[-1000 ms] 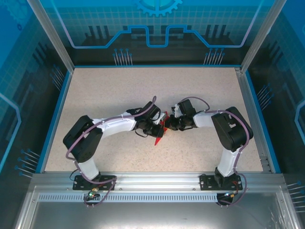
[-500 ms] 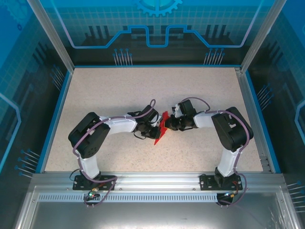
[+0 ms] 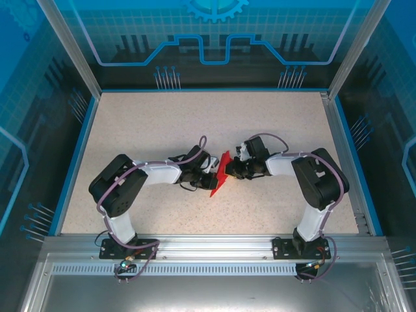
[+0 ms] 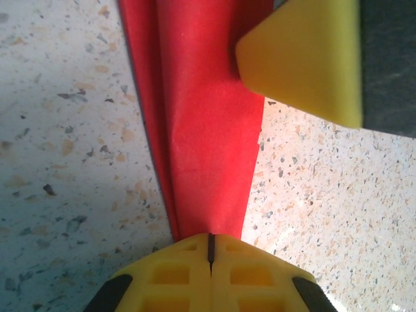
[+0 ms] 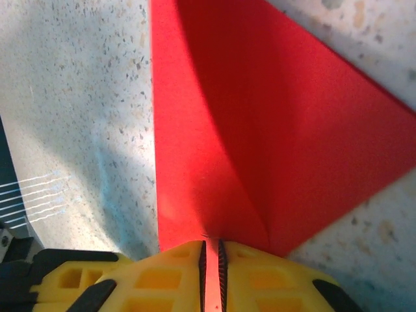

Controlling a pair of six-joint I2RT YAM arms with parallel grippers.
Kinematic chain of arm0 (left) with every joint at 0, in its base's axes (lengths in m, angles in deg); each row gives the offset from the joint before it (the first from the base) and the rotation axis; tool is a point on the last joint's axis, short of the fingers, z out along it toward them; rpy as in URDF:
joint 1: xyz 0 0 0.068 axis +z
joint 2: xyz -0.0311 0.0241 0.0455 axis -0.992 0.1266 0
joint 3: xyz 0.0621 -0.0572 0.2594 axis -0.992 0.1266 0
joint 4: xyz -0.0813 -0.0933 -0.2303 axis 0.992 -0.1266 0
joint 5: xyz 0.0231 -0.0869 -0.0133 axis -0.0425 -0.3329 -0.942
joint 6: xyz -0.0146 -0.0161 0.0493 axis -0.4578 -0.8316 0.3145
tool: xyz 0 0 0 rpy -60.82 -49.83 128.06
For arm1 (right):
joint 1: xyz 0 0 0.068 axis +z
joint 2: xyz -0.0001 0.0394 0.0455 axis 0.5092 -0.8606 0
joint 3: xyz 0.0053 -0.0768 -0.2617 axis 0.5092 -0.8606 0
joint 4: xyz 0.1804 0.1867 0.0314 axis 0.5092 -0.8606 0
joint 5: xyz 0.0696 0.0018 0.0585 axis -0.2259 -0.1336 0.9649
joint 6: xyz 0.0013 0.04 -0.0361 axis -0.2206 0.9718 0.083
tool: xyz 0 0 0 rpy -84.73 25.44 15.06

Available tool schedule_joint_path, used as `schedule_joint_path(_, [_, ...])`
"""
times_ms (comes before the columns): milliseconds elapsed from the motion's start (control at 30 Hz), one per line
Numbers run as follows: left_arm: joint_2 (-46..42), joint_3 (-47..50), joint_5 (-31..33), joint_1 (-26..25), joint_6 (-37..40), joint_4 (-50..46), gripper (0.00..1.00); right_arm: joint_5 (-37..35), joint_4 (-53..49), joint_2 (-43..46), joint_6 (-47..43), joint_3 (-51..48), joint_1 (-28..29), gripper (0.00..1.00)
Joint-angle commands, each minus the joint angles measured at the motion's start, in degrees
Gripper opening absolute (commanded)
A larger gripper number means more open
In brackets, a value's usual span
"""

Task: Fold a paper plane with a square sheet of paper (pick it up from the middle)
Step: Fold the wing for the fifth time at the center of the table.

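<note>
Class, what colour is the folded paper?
The paper is bright red; clearest in the right wrist view.

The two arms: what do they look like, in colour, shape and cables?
Both the left arm and the right arm have white links, black joint housings and black bases. Purple-grey cables loop along them. The fingers are yellow plastic with moulded recesses.

**Speckled Table Enclosed by Blue Panels**

A beige speckled table is seen, edged by a blue rim. Behind the table, a blue back panel printed with a gear emblem is mounted. At the table's far corners, slanted aluminium posts are fixed. Along its near edge, a slotted metal rail is laid.
</note>
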Motion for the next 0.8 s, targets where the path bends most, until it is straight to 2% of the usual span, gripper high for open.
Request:
schedule_joint_path(0, [2.16,3.53,2.84,0.93,0.73,-5.19,0.02,2.49,1.54,3.28,3.72,-1.27,0.94,0.16])
schedule_joint_path(200, [2.44,4.67,2.58,1.19,0.94,-3.93,0.02,1.62,4.53,4.43,8.63,-0.69,4.33,0.14])
schedule_joint_path(367, [2.64,5.07,2.27,1.26,1.17,-3.79,0.02,0.94,6.64,0.16,10.68,0.44,6.07,0.13])
schedule_joint_path(600, [2.17,6.35,2.05,1.31,1.34,-3.28,0.01,-0.93,7.78,-3.83,10.41,1.2,5.76,0.12])
schedule_joint_path(767, [1.89,7.04,2.26,1.31,1.65,-3.5,0.01,-4.8,3.41,-5.52,7.65,3.35,5.5,0.12])
